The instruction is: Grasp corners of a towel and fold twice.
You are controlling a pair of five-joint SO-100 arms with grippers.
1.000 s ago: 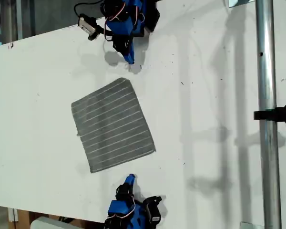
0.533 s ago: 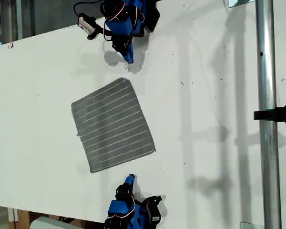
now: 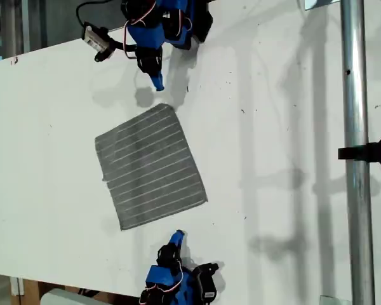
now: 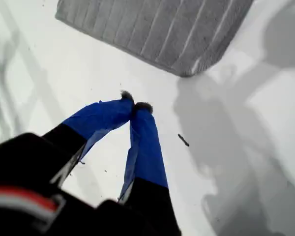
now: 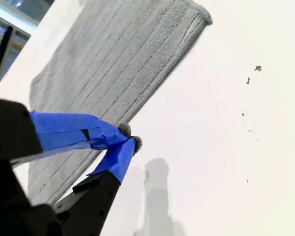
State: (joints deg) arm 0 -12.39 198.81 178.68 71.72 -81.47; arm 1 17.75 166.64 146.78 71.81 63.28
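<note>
While towel (image 3: 151, 166) stays put, my first gripper (image 3: 158, 86) has shifted.

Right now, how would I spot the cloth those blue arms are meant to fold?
Look at the big white table that fills the exterior view. Near its middle, between the two blue arms, the towel lies flat, turned a little askew. It is the only soft thing there: grey, roughly square, crossed by thin pale stripes, and neither my first gripper nor my second gripper touches it.
</note>
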